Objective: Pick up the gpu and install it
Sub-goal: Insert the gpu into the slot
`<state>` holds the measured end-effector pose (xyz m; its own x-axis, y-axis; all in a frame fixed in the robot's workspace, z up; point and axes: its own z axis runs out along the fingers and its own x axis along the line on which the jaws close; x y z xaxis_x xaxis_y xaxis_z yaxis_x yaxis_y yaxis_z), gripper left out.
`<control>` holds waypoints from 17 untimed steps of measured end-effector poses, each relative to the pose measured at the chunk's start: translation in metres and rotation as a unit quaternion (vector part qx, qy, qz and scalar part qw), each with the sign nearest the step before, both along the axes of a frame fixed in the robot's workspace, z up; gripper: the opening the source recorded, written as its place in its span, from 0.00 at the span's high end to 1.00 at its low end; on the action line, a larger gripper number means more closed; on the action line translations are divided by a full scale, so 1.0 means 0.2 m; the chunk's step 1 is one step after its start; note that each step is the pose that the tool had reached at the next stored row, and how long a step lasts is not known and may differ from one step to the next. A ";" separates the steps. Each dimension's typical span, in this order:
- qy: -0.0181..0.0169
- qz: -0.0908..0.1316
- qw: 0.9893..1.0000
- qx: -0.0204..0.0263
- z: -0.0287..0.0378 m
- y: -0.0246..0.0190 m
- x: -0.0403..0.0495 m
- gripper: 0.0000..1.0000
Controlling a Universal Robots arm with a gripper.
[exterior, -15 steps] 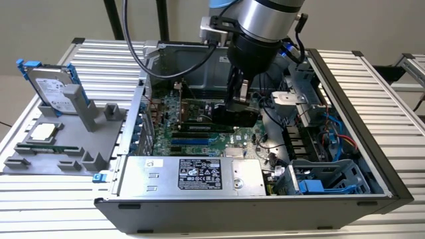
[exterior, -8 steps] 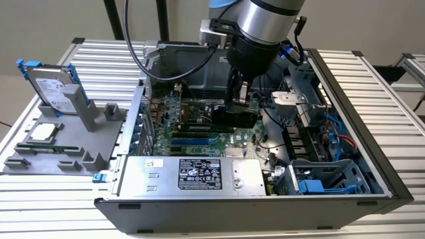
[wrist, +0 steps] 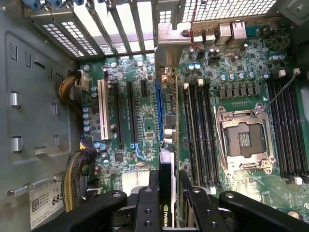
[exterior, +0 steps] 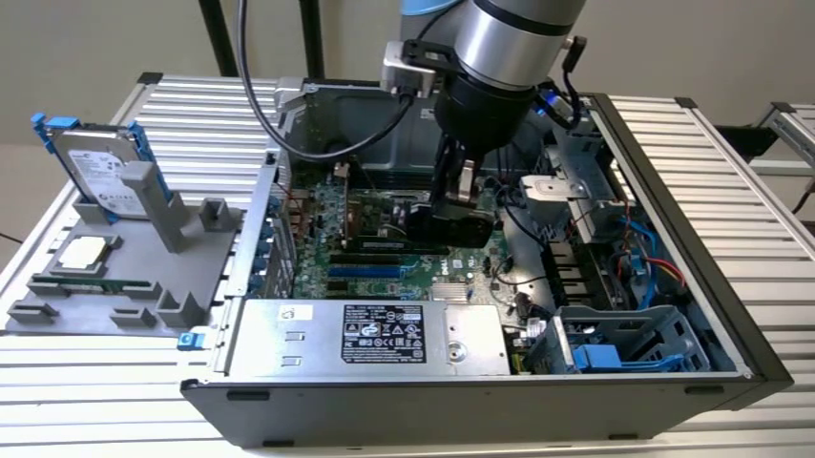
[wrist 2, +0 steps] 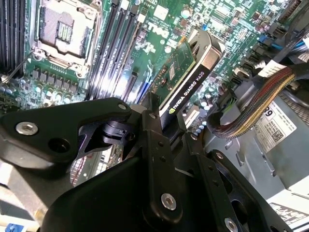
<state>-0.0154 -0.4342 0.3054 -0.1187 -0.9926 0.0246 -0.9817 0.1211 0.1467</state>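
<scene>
Exterior view, its left to its right: a grey holder [exterior: 114,277] carrying a silver hard drive [exterior: 102,172]; the open computer case [exterior: 484,382]; inside it the gripper [exterior: 449,218], closed on the gpu [wrist 2: 186,87], held edge-down just above the motherboard [exterior: 382,239]. In the first wrist view the card [wrist: 166,145] lines up along the blue expansion slot [wrist: 158,116]. Likely faults: a tilted card missing the slot, its bracket catching the rear frame [wrist: 120,29], or force bending the board

Lettering on gpu [wrist 2: 186,93], PSU label [exterior: 395,334]
</scene>
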 end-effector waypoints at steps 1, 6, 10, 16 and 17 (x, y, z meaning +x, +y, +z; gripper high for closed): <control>0.000 0.000 1.000 0.000 -0.002 0.000 0.000 1.00; 0.000 0.000 1.000 0.000 -0.014 0.000 0.000 1.00; 0.000 0.000 1.000 0.000 -0.022 0.000 0.000 1.00; 0.000 0.000 1.000 0.000 -0.034 0.000 0.000 1.00; 0.000 0.000 1.000 0.000 -0.036 0.000 0.000 1.00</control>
